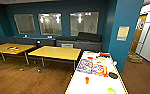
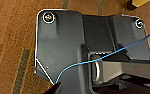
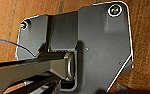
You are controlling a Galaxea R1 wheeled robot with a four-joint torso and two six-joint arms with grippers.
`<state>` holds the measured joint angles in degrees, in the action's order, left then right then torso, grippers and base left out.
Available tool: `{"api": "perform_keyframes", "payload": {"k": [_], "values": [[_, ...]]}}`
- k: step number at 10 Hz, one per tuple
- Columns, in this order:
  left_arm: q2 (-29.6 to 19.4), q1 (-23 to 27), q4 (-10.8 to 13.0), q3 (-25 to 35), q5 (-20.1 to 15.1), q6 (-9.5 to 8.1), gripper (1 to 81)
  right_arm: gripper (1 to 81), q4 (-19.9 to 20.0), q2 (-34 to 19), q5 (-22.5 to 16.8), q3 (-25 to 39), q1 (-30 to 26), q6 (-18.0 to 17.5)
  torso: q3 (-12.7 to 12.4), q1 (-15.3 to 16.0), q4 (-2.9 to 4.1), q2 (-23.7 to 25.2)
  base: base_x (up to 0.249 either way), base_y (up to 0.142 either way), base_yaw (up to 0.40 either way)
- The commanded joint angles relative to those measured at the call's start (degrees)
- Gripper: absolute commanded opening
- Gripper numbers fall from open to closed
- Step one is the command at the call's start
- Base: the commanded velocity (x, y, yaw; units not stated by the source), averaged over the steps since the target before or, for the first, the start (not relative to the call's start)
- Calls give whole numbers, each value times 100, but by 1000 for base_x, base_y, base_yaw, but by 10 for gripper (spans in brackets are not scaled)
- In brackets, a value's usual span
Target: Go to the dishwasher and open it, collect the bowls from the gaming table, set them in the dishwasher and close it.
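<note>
Since the bowls on the near right gaming worktop (image 1: 77,82), lime green (image 1: 111,90) nearest and black (image 1: 113,75) farther, look light, stiff and slippery, we judge the rim the best hold, though we cannot tell either tool's opening.

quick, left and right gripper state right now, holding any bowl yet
Left gripper: cannot be told; no bowl seen with it.
Right gripper: cannot be told; no bowl seen with it.
</note>
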<state>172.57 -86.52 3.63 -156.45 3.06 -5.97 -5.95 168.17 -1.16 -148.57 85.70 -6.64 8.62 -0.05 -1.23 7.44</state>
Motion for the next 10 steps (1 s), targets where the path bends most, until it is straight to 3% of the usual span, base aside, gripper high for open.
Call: {"api": "perform_keyframes", "payload": {"k": [1,4,10], "values": [[-21,280,6,-8,-297,26,811,811,41,-35,-288,22,-295,5,0,5,0,0,0,0,-394],[-29,280,-21,-8,-297,26,811,811,32,-35,-288,22,-303,5,0,5,0,0,0,0,-286],[-20,280,-38,1,-288,26,811,811,14,-44,-227,31,-259,14,0,5,0,0,0,0,0]]}}
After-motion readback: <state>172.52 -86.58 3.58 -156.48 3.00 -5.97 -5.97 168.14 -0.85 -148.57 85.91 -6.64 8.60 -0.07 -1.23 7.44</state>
